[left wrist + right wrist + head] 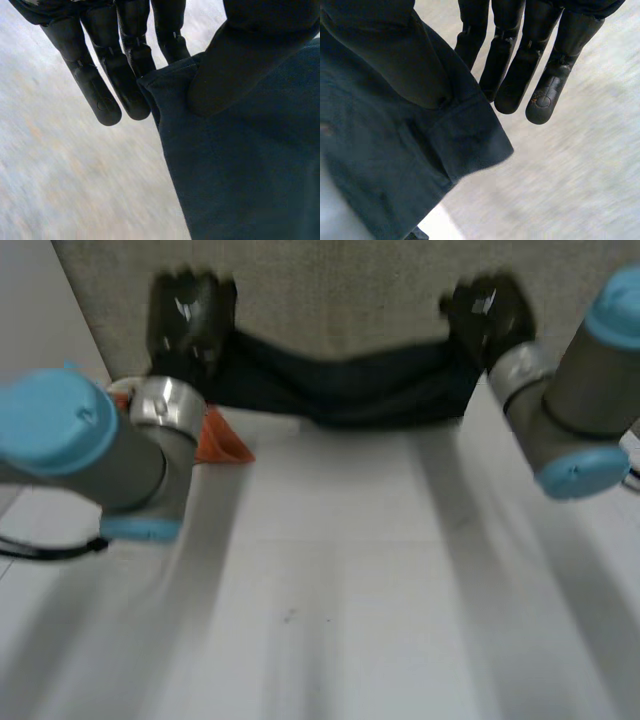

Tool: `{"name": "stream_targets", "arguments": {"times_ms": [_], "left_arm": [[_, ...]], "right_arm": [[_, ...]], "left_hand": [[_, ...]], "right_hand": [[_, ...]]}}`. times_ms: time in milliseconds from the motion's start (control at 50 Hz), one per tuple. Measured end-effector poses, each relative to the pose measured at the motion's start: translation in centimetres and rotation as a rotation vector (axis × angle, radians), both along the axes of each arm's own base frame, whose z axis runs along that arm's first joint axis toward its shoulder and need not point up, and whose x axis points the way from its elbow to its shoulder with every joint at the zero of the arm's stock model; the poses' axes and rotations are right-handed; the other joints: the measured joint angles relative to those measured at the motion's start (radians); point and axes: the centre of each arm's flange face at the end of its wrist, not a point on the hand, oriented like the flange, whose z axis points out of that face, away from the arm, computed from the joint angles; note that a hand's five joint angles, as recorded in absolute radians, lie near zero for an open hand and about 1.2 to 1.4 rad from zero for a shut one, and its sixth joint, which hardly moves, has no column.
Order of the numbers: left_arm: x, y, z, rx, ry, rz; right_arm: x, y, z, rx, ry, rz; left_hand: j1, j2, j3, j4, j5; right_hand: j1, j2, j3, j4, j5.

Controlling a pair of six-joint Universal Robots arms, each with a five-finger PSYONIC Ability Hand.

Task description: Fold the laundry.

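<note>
Table (330, 620) near side open; orange object (222, 440) beside left arm (100, 455); dark cloth (340, 385) spans far edge.

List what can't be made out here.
- Head view: the left arm covers most of the orange object, so its identity is unclear.
- Head view: the dark cloth sags bunched between the left hand and the right hand, so the garment type is unclear.
- Both wrist views: the cloth runs off the edge, hiding its full extent.

Apparently left robot hand (190, 315), right robot hand (487, 308) hold dark cloth (340, 390); sagging.

Likely a robot lab, plain white table (330, 620), grey concrete wall beyond
</note>
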Motion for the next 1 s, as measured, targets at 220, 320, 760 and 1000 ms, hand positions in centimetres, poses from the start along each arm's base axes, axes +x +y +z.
{"name": "stream_targets", "arguments": {"times_ms": [220,320,760,1000], "left_arm": [[3.5,7.2,-9.6,0.404,-0.390,0.011],[5.2,10.5,-9.3,0.477,-0.512,0.005],[5.6,23.0,-6.7,0.639,-0.818,-0.317],[-2.2,8.6,-7.6,0.332,-0.576,-0.147]], "right_arm": [[-2.9,6.6,-9.6,0.429,0.351,0.035],[-4.4,10.0,-8.9,0.507,0.443,0.056],[-9.9,20.5,-7.0,0.655,0.745,0.174],[-7.6,10.5,-8.2,0.477,0.518,-0.008]], "left_hand": [[0.000,0.000,0.000,0.000,0.000],[0.000,0.000,0.000,0.000,0.000],[0.000,0.000,0.000,0.000,0.000],[0.000,0.000,0.000,0.000,0.000]], "right_hand": [[0.000,0.000,0.000,0.000,0.000],[0.000,0.000,0.000,0.000,0.000],[0.000,0.000,0.000,0.000,0.000],[0.000,0.000,0.000,0.000,0.000]]}}
